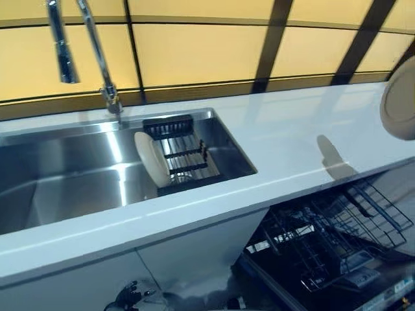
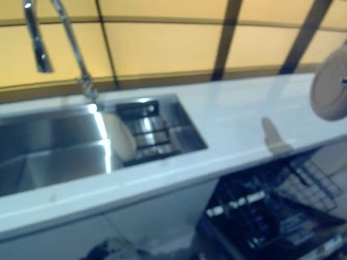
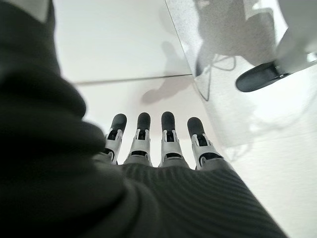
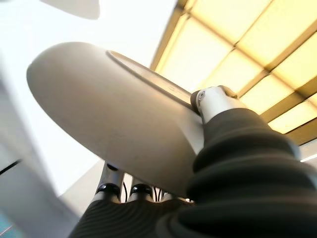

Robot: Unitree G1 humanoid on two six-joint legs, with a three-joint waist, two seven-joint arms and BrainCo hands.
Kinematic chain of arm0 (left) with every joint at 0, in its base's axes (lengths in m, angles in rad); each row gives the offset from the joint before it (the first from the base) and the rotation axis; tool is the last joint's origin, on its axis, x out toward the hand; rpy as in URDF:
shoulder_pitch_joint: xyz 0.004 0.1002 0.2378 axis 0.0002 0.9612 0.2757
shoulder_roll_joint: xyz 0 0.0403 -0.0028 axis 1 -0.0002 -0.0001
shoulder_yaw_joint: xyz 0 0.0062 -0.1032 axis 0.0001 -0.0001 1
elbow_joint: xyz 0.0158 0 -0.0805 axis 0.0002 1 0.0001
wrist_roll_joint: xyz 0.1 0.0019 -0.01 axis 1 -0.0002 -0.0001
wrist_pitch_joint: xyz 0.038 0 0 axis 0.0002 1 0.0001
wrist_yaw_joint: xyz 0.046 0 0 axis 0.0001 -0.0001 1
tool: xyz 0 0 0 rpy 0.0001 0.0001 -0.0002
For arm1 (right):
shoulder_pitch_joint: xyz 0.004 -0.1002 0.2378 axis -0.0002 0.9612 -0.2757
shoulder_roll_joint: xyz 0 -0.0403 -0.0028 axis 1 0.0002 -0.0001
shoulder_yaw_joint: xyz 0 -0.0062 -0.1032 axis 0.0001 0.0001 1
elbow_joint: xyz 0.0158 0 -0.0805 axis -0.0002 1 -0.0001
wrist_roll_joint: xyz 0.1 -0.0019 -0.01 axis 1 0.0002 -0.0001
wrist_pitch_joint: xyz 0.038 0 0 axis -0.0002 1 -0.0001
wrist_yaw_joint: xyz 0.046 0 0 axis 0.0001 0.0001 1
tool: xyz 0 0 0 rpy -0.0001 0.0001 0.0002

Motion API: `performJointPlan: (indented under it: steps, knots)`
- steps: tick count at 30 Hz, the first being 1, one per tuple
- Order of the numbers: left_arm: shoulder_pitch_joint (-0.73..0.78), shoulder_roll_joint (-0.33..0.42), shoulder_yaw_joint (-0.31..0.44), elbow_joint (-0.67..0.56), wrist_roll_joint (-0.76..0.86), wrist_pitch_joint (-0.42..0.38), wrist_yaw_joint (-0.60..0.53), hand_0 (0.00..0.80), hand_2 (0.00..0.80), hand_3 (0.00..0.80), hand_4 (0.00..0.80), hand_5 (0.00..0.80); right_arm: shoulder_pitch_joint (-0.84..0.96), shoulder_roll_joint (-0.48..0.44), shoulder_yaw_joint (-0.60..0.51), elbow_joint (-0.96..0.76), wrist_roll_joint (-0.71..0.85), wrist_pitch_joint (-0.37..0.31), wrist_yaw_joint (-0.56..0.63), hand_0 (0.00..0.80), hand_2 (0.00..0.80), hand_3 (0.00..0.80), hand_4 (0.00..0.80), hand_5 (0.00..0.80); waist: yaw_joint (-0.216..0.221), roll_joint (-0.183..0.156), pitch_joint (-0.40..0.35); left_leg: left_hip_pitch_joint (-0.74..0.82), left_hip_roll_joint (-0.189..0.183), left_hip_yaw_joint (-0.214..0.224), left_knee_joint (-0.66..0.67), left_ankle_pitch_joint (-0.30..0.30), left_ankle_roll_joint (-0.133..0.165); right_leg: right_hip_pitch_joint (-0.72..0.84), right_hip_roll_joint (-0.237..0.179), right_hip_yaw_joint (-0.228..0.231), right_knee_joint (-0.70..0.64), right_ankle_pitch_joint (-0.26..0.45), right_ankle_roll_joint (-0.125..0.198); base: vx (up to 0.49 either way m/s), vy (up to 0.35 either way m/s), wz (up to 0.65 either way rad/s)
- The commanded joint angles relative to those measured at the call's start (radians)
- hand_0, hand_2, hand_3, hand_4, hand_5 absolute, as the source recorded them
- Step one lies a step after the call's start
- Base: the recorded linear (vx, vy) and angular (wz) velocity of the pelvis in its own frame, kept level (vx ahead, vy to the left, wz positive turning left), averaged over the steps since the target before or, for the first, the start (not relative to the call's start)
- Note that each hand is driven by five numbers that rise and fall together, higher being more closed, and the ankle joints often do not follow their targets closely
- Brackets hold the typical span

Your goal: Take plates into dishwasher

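Note:
A cream plate (image 1: 400,98) hangs in the air at the far right, above the counter edge and the open dishwasher. In the right wrist view my right hand (image 4: 218,106) is shut on this plate (image 4: 114,114), thumb on its upper face and fingers beneath. A second cream plate (image 1: 150,159) stands on edge in the black dish rack (image 1: 180,155) inside the steel sink (image 1: 71,181). The dishwasher's lower wire rack (image 1: 337,236) is pulled out below the counter at the lower right. My left hand (image 3: 153,144) shows in its own wrist view and at the bottom edge of both eye views, fingers straight and holding nothing.
A tall chrome faucet (image 1: 97,55) rises behind the sink. The white counter (image 1: 292,136) runs to the right, bare apart from the plate's shadow. White cabinet fronts (image 1: 130,265) lie under the sink.

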Motion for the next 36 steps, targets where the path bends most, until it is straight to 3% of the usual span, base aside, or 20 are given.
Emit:
performJointPlan:
  steps: [1, 6, 17, 26, 36]
  knots:
    - [-0.07, 0.057, -0.003, 0.023, 0.037, -0.043, -0.011, 0.0, 0.0, 0.0, 0.0, 0.0, 0.014, -0.061, -0.089, -0.046, -0.041, -0.082, 0.044, 0.8, 0.8, 0.8, 0.8, 0.8, -0.013, -0.058, 0.015, 0.061, -0.019, -0.014, 0.004, -0.088, 0.053, 0.025, -0.006, 0.011, 0.003, -0.019, 0.053, -0.021, 0.001, -0.27]
    - [-0.072, 0.063, -0.001, 0.016, 0.05, -0.04, -0.028, 0.0, 0.0, 0.0, 0.0, 0.0, 0.215, -0.058, -0.238, -0.071, -0.071, -0.125, 0.123, 0.8, 0.8, 0.8, 0.8, 0.8, -0.054, -0.051, 0.017, 0.073, -0.016, 0.024, 0.004, -0.098, 0.055, 0.002, 0.0, 0.043, 0.003, -0.009, 0.055, -0.014, -0.005, -0.21]
    - [-0.085, 0.068, 0.018, 0.004, 0.076, -0.015, -0.042, 0.0, 0.0, 0.0, 0.0, 0.0, 0.451, -0.015, -0.358, -0.163, -0.202, -0.247, 0.247, 0.8, 0.8, 0.8, 0.8, 0.8, -0.111, -0.037, 0.03, 0.091, -0.01, 0.091, 0.015, -0.113, 0.054, -0.05, 0.007, 0.073, 0.013, 0.007, 0.056, -0.011, -0.031, -0.19]
    - [-0.101, 0.061, 0.007, -0.014, 0.068, -0.009, -0.04, 0.0, 0.0, 0.0, 0.0, 0.0, 0.468, 0.014, -0.304, -0.177, -0.34, -0.327, 0.269, 0.8, 0.8, 0.8, 0.8, 0.8, -0.122, -0.018, 0.052, 0.084, -0.006, 0.107, 0.018, -0.113, 0.049, -0.088, 0.001, 0.068, 0.019, 0.015, 0.057, -0.004, -0.044, -0.07]
    - [-0.122, 0.064, -0.013, -0.038, 0.047, -0.019, -0.04, 0.0, 0.0, 0.0, 0.0, 0.0, 0.369, 0.053, -0.183, -0.131, -0.44, -0.324, 0.235, 0.8, 0.8, 0.8, 0.8, 0.8, -0.101, 0.021, 0.104, 0.043, -0.01, 0.071, 0.009, -0.097, 0.037, -0.122, -0.018, 0.03, 0.025, 0.016, 0.054, -0.04, -0.016, 0.05]
